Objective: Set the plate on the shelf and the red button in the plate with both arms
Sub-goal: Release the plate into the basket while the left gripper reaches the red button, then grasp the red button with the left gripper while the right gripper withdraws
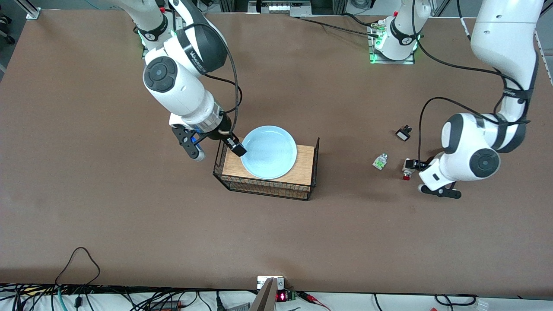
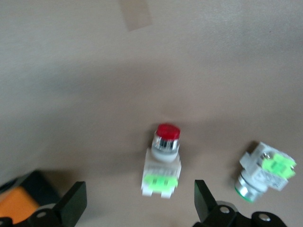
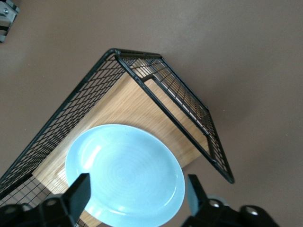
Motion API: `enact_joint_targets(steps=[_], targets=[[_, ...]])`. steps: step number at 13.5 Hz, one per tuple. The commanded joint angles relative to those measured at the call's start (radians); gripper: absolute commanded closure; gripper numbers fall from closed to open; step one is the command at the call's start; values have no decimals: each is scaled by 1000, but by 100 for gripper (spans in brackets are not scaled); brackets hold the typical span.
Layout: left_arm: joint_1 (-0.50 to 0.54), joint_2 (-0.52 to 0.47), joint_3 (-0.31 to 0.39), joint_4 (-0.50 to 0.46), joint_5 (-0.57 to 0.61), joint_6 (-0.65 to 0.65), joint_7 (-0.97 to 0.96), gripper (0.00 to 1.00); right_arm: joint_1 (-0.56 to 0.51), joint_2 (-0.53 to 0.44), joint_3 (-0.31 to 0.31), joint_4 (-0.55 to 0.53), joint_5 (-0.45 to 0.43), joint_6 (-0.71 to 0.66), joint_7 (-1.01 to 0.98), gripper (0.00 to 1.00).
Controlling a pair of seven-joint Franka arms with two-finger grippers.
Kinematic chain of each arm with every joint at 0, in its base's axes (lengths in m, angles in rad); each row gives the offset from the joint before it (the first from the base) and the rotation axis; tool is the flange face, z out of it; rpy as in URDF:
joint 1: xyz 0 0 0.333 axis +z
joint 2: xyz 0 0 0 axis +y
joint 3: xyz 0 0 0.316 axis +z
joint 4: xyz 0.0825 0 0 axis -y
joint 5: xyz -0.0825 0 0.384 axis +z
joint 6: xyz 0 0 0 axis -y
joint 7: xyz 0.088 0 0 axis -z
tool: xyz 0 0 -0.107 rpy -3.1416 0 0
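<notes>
While the plate (image 1: 268, 152) lies on the wooden shelf of a wire rack (image 1: 302, 190), the right gripper (image 3: 135, 196) hangs above its rim, fingers spread and empty. The left gripper (image 2: 139, 201) is wide open over the red button (image 2: 163, 161) on the table, apparently lined up to pick it up.

A wire basket (image 1: 309, 168) with a wooden board (image 1: 302, 166) stands on the worktop (image 1: 108, 194). A white-green part (image 1: 380, 161) lies near the left claw (image 2: 139, 201). A small black-white part (image 1: 404, 133) lies close by.
</notes>
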Motion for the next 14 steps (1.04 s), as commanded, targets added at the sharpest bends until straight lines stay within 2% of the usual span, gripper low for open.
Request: enact_joint_targets(steps=[1, 3, 6, 8, 9, 10, 12, 14], targets=[[0, 7, -3, -38, 17, 87, 68, 0, -14, -80, -24, 50, -16, -167, -90, 0], [0, 10, -3, -57, 17, 95, 79, 0, -28, -105, -79, 125, -20, -343, -219, 0], [-8, 41, -7, -58, 17, 130, 81, 32, -120, -134, -131, 159, -71, -460, -597, 0], [-5, 46, -7, -58, 16, 130, 81, 53, -207, -149, -131, 152, -121, -489, -820, 0], [-4, 40, -6, -57, 16, 122, 90, 68, -245, -149, -131, 152, -135, -489, -903, 0], [-3, 38, -6, -55, 16, 119, 106, 75, -284, -149, -131, 152, -135, -489, -980, 0], [3, 29, -7, -48, 16, 93, 116, 82, -348, -149, -131, 149, -137, -491, -1124, 0], [2, -5, -9, -2, 16, 9, 107, 85, -422, -149, -131, 146, -138, -489, -1241, 0]])
